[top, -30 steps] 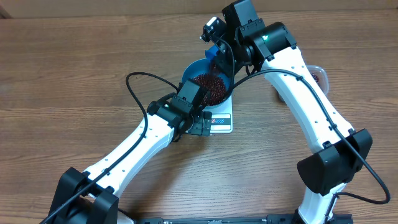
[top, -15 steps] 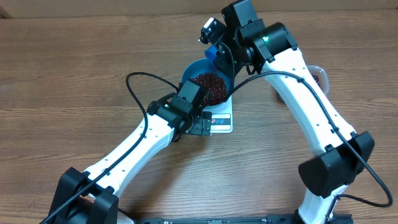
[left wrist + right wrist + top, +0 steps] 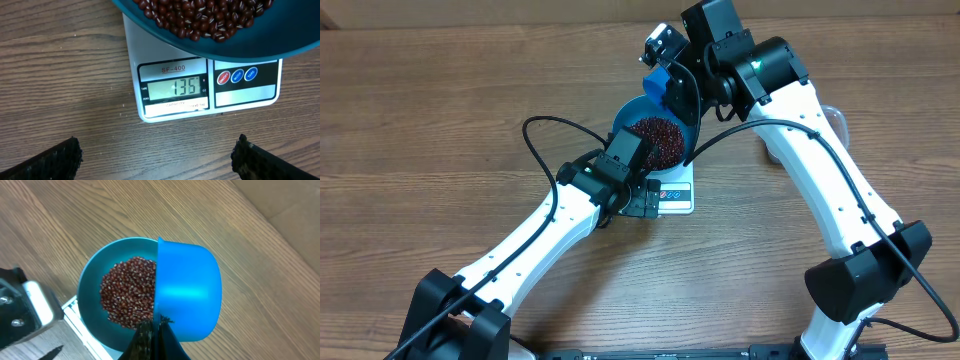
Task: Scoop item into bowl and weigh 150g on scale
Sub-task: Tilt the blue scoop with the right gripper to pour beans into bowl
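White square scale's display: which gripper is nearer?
Left. The left gripper hangs open before the display; right gripper holds a blue scoop above the far rim of the round blue bowl.

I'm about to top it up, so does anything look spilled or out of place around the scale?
Nothing stands out. The beans all lie inside the blue bowl, which sits on the white scale; none show on the wooden table. The right hand holds the blue scoop over the bowl's rim.

bowl (image 3: 250, 45) cropped, scale (image 3: 200, 85) partly hidden beneath
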